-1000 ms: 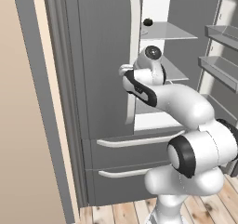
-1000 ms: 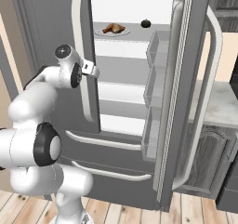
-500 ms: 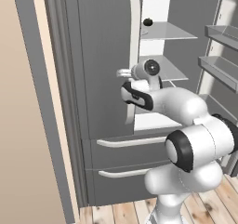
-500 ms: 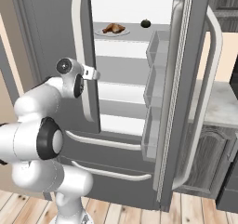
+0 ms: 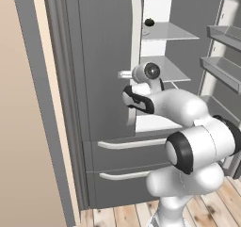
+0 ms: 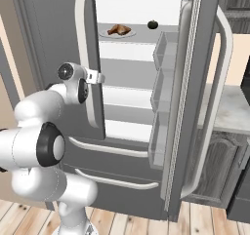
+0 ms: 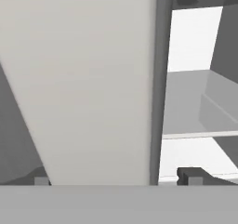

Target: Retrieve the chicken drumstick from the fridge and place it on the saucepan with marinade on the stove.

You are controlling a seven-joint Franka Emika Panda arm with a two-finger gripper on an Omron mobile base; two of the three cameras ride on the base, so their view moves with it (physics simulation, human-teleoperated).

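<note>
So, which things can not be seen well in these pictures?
- Drumstick: small in the right base view; it lies on a plate. In the left base view the left door hides it.
- Dark fruit: too small to name.
- Gripper: in the hand view only its tips show, wide apart beside the pale handle; contact cannot be told.
- Fridge: its top is cut off by the upper edge.
</note>
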